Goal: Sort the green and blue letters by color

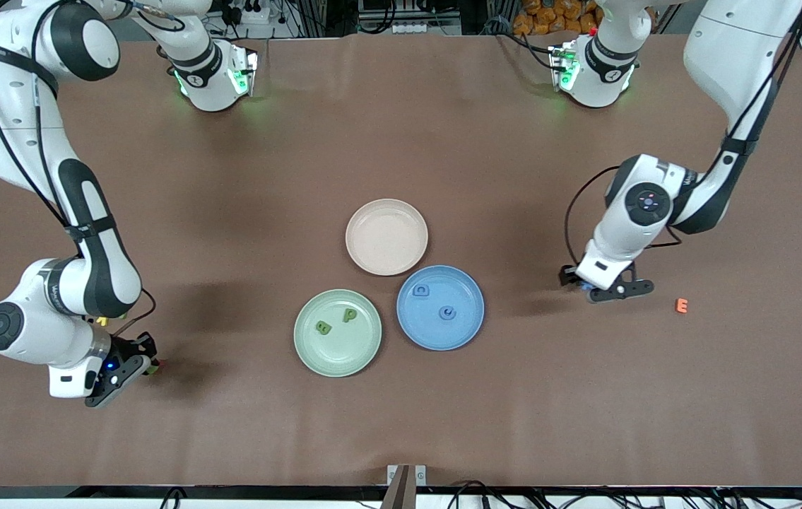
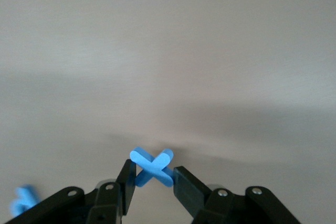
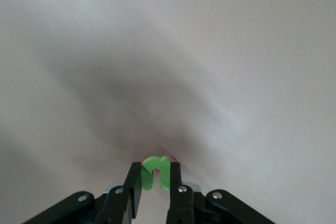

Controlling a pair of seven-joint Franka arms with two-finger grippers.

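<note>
My left gripper (image 1: pixel 609 291) is low over the table toward the left arm's end. In the left wrist view it (image 2: pixel 152 171) is shut on a blue X (image 2: pixel 152 165). A second blue letter (image 2: pixel 23 200) lies on the table close by. My right gripper (image 1: pixel 145 362) is low at the right arm's end. In the right wrist view it (image 3: pixel 156 174) is shut on a green N-like letter (image 3: pixel 156 170). The green plate (image 1: pixel 333 359) holds two green letters (image 1: pixel 323 327) (image 1: pixel 350 315). The blue plate (image 1: pixel 458 338) holds two blue letters (image 1: pixel 421 290) (image 1: pixel 448 313).
An empty beige plate (image 1: pixel 386 239) stands farther from the front camera than the two coloured plates. An orange E (image 1: pixel 682 305) lies beside my left gripper. A small red piece (image 3: pixel 169 157) shows behind the green letter. A yellow piece (image 1: pixel 100 321) shows under the right arm.
</note>
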